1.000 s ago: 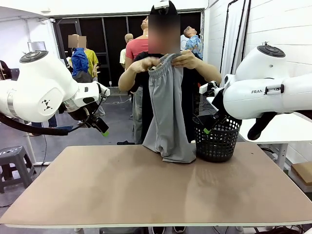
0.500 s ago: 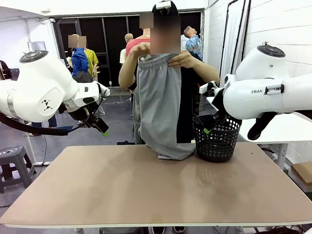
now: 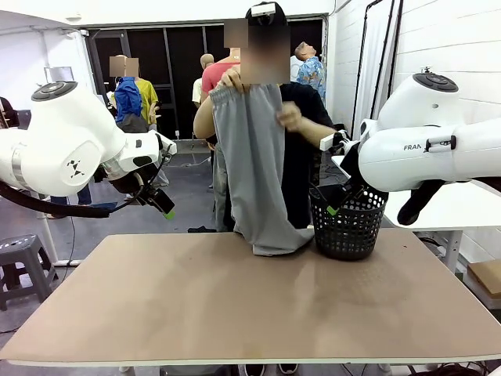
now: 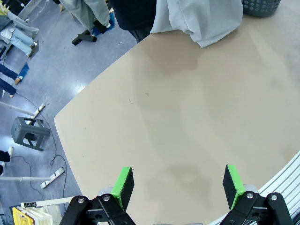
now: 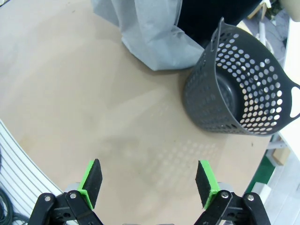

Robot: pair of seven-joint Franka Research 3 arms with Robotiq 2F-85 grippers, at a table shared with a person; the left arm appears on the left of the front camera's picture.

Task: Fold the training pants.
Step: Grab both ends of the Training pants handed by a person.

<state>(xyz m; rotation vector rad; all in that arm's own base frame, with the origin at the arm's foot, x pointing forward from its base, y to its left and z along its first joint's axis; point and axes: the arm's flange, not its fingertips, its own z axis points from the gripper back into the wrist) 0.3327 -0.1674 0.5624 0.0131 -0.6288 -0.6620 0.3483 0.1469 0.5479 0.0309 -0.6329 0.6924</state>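
A person at the far side of the table holds the light grey training pants (image 3: 252, 157) up by the waistband, one hand at the top and the other on the side edge. The leg ends rest crumpled on the table's far edge (image 4: 197, 21) (image 5: 150, 33). My left gripper (image 3: 166, 210) hangs above the table's far left corner, well left of the pants. In its wrist view the left gripper (image 4: 179, 184) is open over bare tabletop. My right gripper (image 3: 335, 207) hovers by the basket; the right gripper (image 5: 149, 180) is open too, holding nothing.
A black mesh basket (image 3: 348, 223) (image 5: 239, 98) stands on the far right of the brown table (image 3: 235, 313), right beside the pants' leg ends. A grey stool (image 3: 19, 258) and other people stand beyond the table on the left.
The person has lifted the pants higher and shifted them left, and one hand has slid from the waistband down to the side. Neither arm has moved.
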